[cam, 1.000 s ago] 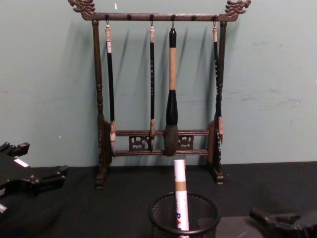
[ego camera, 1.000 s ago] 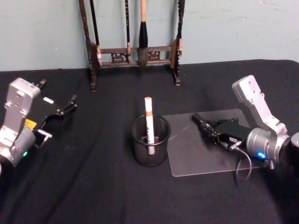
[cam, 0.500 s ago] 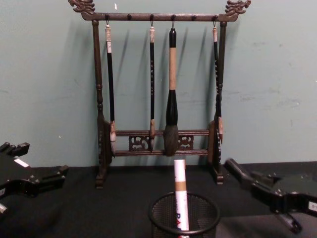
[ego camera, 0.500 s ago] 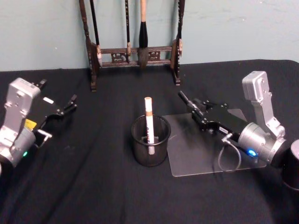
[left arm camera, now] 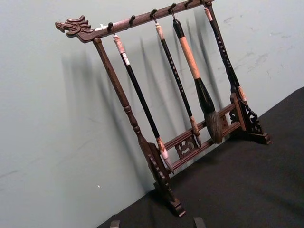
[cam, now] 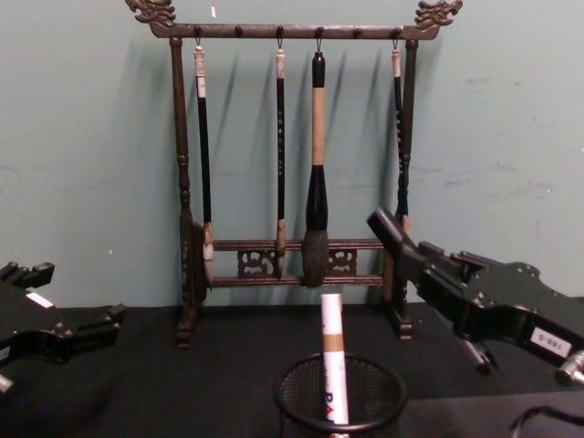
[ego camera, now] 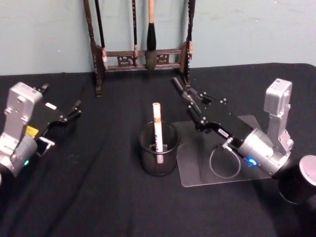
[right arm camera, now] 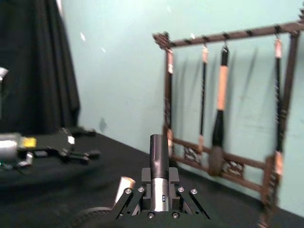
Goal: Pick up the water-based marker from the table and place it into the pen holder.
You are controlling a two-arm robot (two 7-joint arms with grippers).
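- Since a second ago the right arm (ego camera: 259, 148) has lifted off the clear sheet (ego camera: 195, 170) and swung forward and inward. The right jaws now point up and away toward the brush rack (ego camera: 143, 53), above the desk (ego camera: 98, 197) and behind the right side of the pen holder (ego camera: 145, 160).
- Right jaws: closed on the dark water-based marker. In the right wrist view the marker looks like one dark post in front of the rack (right arm camera: 223, 95).
- In the chest view the right arm (cam: 493, 306) comes in from the right edge. Its raised tip is in front of the rack's right post and higher than the holder's rim.
- The water-based marker (ego camera: 157, 126) has been lifted off the clear sheet in the right jaws. Another marker stands in the pen holder, white with a tan band near its top, and its upper part sticks out well above the rim.
- The pen holder sits on the desk near the middle, just beside the left edge of the clear sheet.
- The left arm (ego camera: 19, 128) stays parked at the left edge, well apart from the holder. Left jaws: spread apart and empty, aimed toward the rack.
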